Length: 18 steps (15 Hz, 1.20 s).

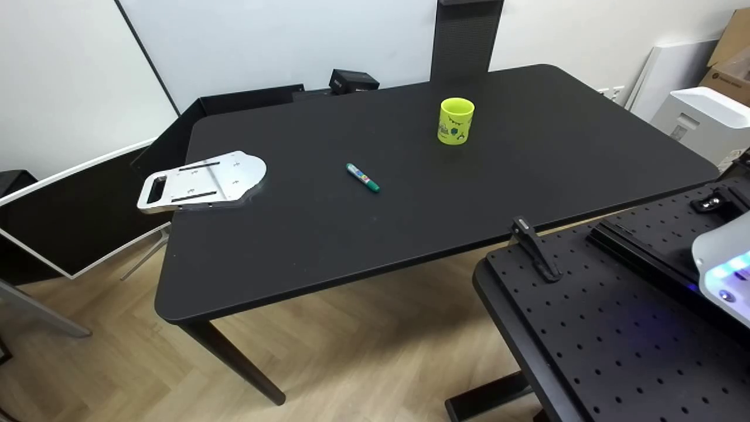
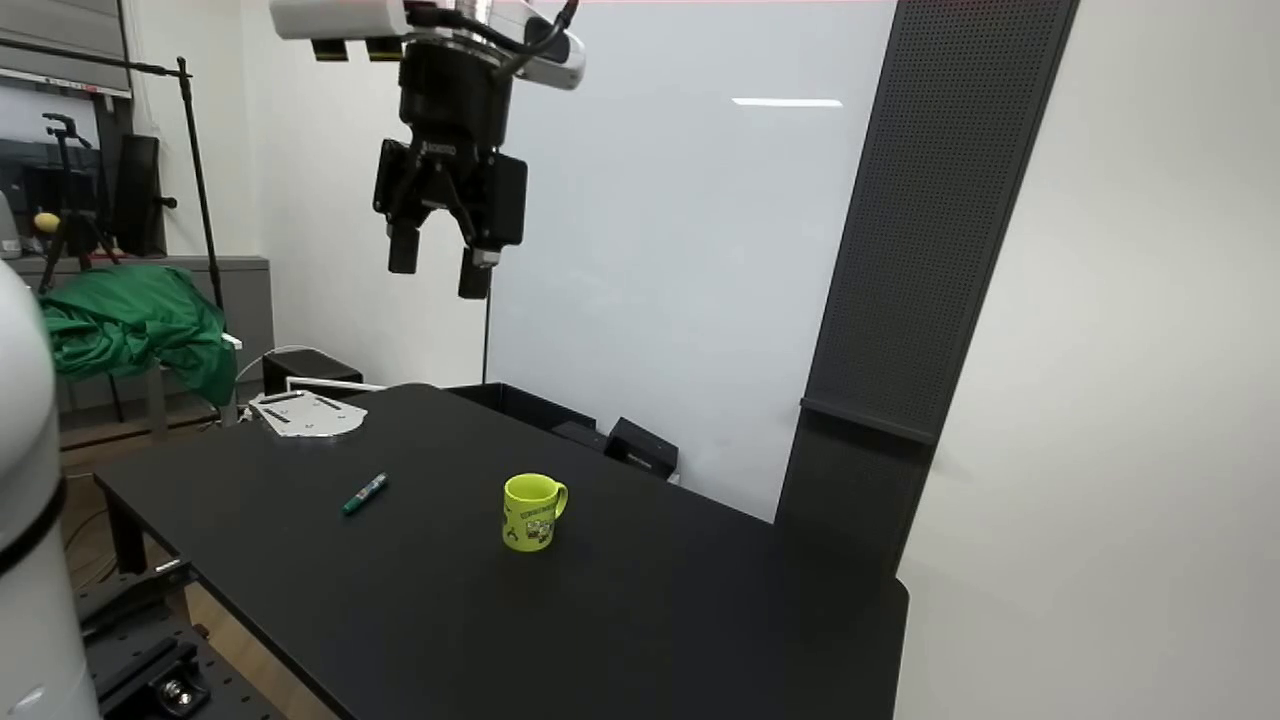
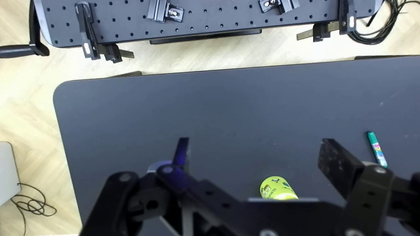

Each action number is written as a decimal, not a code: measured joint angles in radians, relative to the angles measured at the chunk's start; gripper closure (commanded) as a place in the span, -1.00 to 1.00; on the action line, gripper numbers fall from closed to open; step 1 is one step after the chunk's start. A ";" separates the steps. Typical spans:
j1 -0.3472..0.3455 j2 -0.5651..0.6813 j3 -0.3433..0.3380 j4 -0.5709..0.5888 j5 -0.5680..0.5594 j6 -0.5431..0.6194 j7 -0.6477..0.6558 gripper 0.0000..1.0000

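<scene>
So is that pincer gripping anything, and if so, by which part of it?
Nothing is held: the pincer hangs open in mid-air. Below it, the yellow-green mug and green marker rest on the black table.

- Table point(image 1: 304, 252): matte black, rounded corners, dark legs point(image 1: 240, 364).
- Floor point(image 1: 357, 357): pale wood, herringbone.
- Walls point(image 2: 1130, 330): white. Glossy white panel point(image 2: 680, 230) standing behind the table, light streak point(image 2: 787, 102) reflected in it.
- Dark perforated panel point(image 2: 930, 180) upright beside that.
- In an exterior view: window point(image 2: 30, 105) under grey blind point(image 2: 60, 40), low grey cabinet point(image 2: 243, 315) nearby.
- Sockets point(image 1: 617, 92) low on wall, cardboard box point(image 1: 729, 73) at far right.
</scene>
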 measured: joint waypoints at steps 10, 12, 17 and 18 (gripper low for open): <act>0.027 0.172 0.024 0.009 0.006 0.239 -0.004 -1.00; 0.046 0.210 0.045 0.011 0.015 0.281 -0.001 -1.00; 0.108 0.308 0.117 0.035 0.052 0.382 0.029 -1.00; 0.123 0.328 0.131 0.043 0.065 0.400 0.038 -1.00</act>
